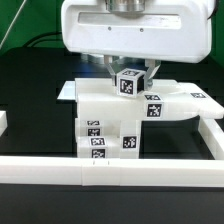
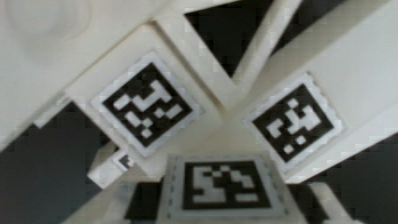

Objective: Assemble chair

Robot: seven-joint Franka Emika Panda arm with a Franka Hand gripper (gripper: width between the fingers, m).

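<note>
In the exterior view my gripper hangs over the middle of the table, shut on a small white tagged chair piece. Just under it stands the partly joined chair, a white blocky body with several square tags on its front. In the wrist view the held piece shows its tag between my fingers, with my gripper closed on its sides. Beyond it lies the X-braced frame, carrying two tags. Where the held piece meets the chair is hidden.
Long white border rails run along the front and the exterior view's right, with a short end at the left. A flat white sheet lies behind the chair at the left. The tabletop is black.
</note>
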